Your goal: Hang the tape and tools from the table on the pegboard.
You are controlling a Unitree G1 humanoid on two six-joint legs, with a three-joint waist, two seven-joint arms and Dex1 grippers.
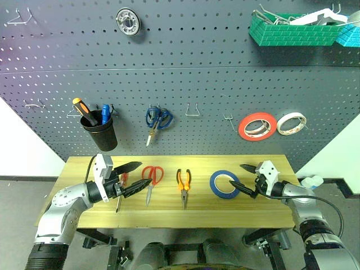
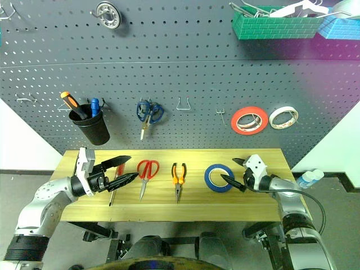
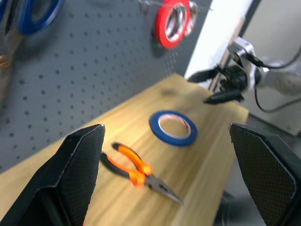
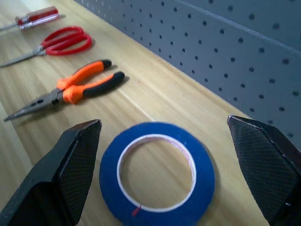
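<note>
The blue tape [image 1: 224, 184] lies flat on the right part of the wooden table [image 1: 225, 216]. My right gripper [image 1: 236, 175] hovers just right of it, open, its fingers spread either side of the roll [image 4: 156, 172] in the right wrist view. Orange-and-black pliers [image 1: 183, 184] and red-handled scissors [image 1: 152, 177] lie left of the tape. My left gripper [image 1: 145, 173] is open above the table's left part, partly covering the red-handled screwdriver [image 1: 121, 188]. The dark pegboard [image 1: 185, 73] rises behind the table.
On the pegboard hang a black cup [image 1: 100, 130] with an orange-and-black screwdriver, blue scissors [image 1: 157, 119], a red-orange roll [image 1: 257, 126] and a white roll [image 1: 292, 123]. Bare hooks [image 1: 193, 109] sit between them. A green basket [image 1: 292, 29] hangs top right.
</note>
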